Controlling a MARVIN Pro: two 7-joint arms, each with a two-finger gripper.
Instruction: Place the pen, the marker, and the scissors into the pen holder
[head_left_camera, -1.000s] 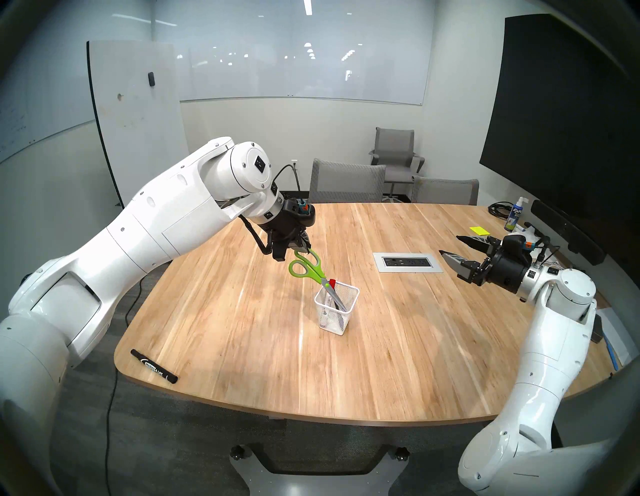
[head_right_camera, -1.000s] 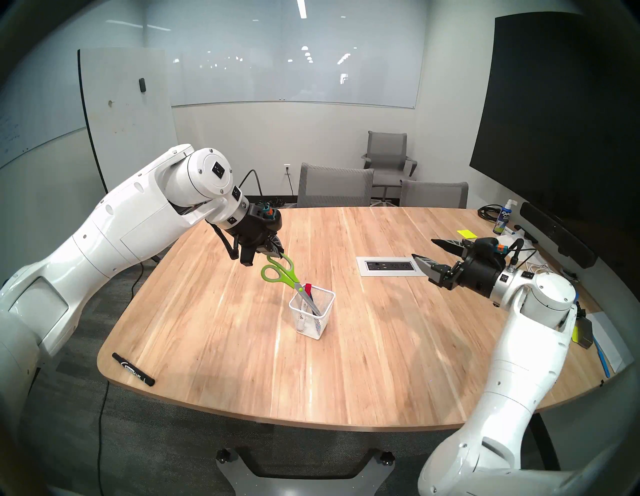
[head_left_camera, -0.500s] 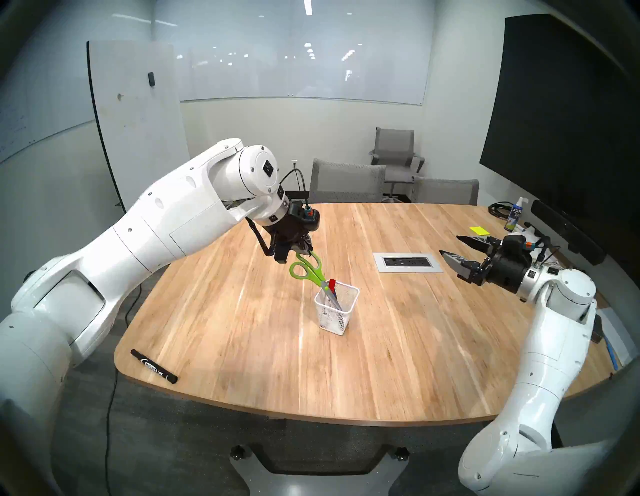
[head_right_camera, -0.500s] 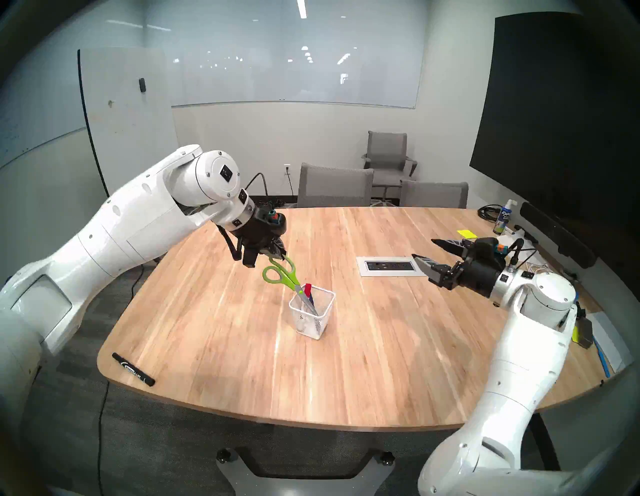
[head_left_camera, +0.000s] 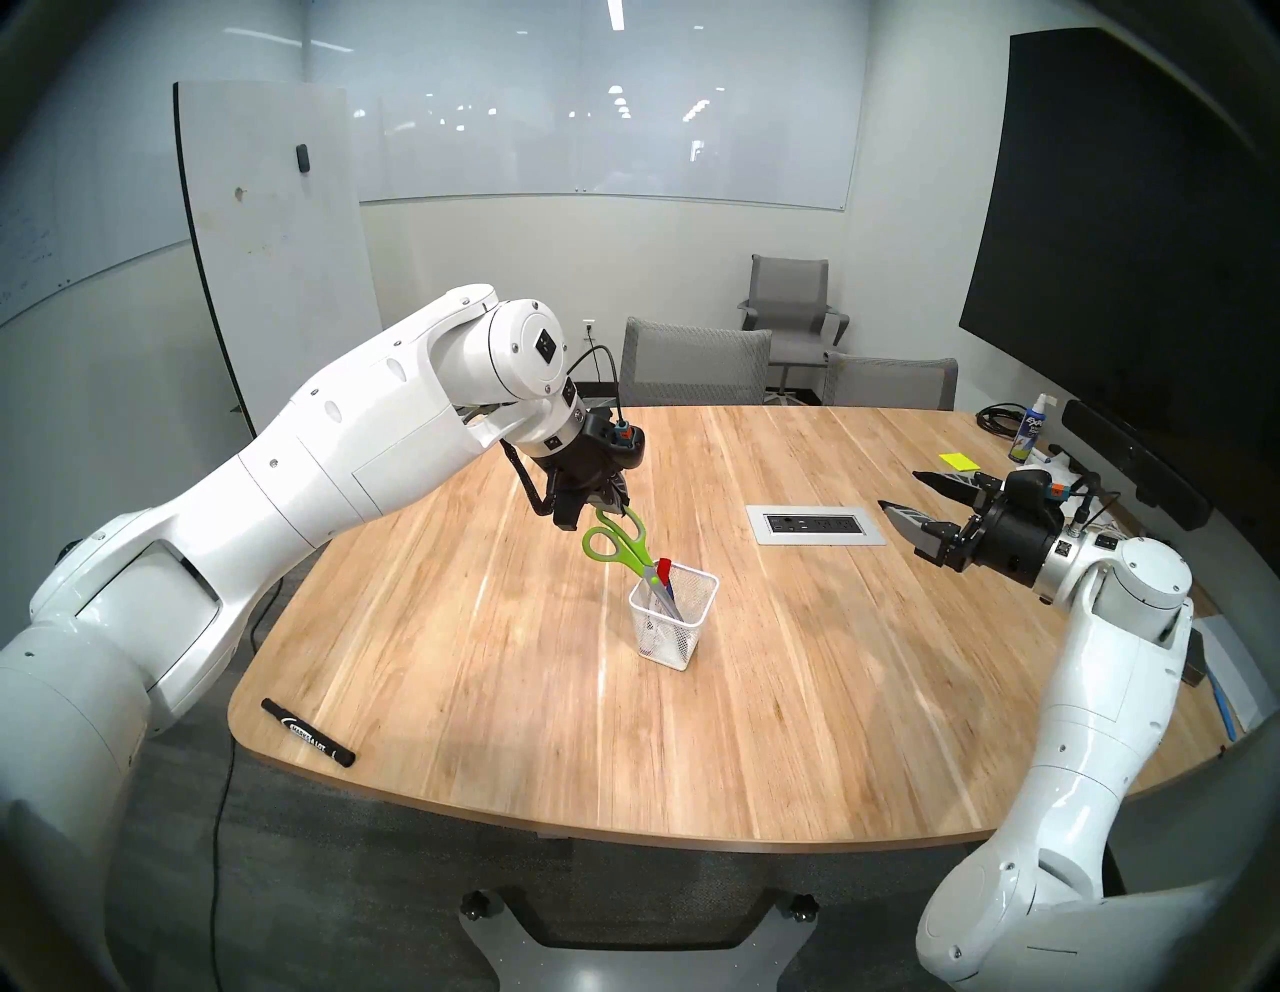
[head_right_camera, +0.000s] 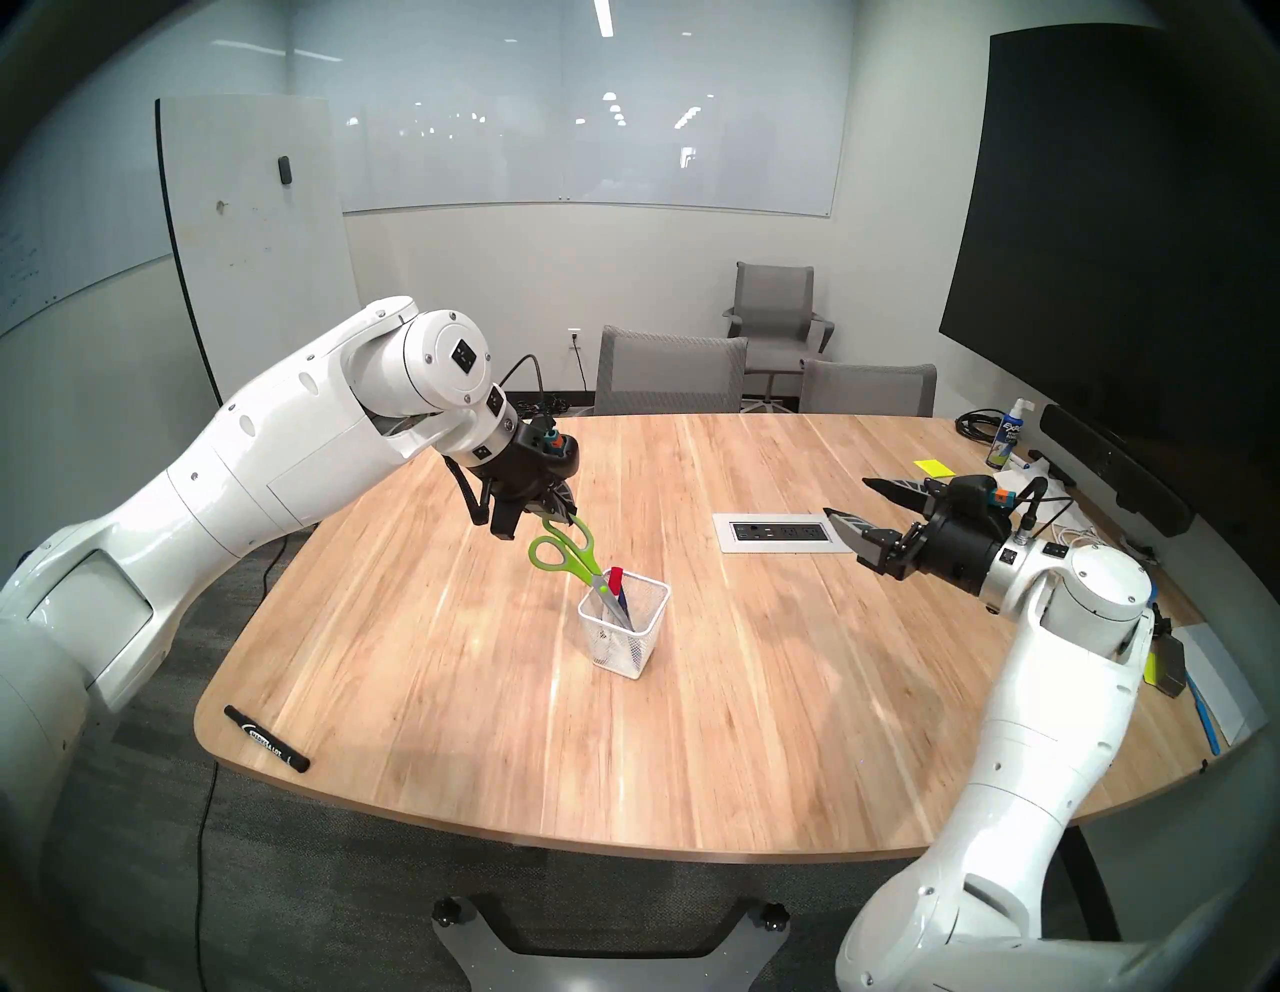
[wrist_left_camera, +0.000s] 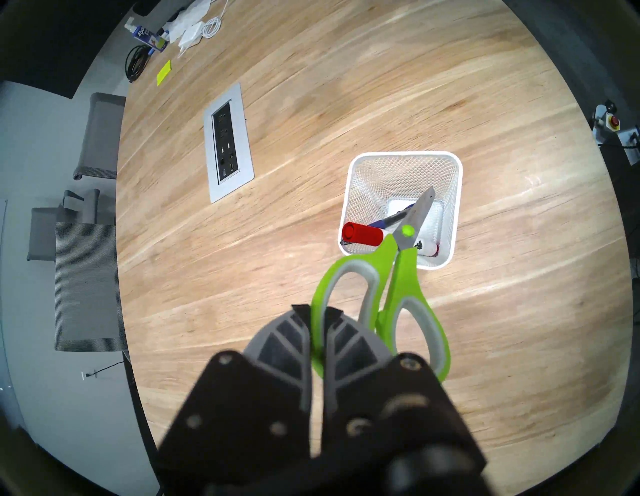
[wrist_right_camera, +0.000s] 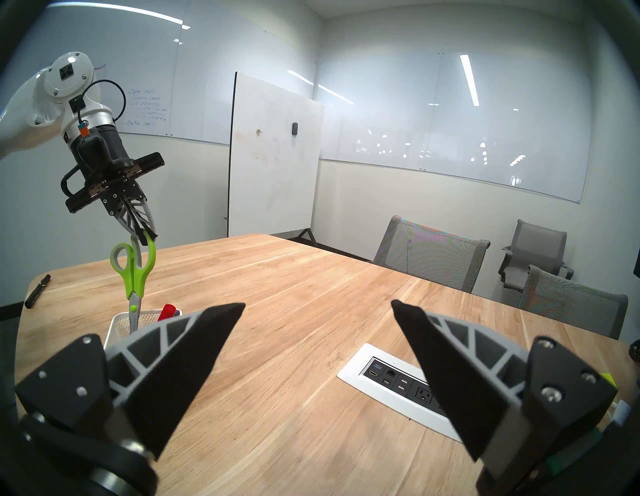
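The left claw (wrist_left_camera: 317, 320) is pinching one green loop of the scissors (wrist_left_camera: 388, 277). Their blades point down into the pen holder (wrist_left_camera: 401, 157), beside the pen (wrist_left_camera: 394, 219) and the red-capped marker (wrist_left_camera: 362, 233). The right claw (wrist_right_camera: 317, 306) is spread wide and holds nothing. If the scissors drop while tilted, they could tip the light pen holder over.

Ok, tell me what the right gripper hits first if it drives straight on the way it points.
Probably nothing on the table: the open right gripper points level above the table, toward the standing whiteboard panel, though depth is unclear.
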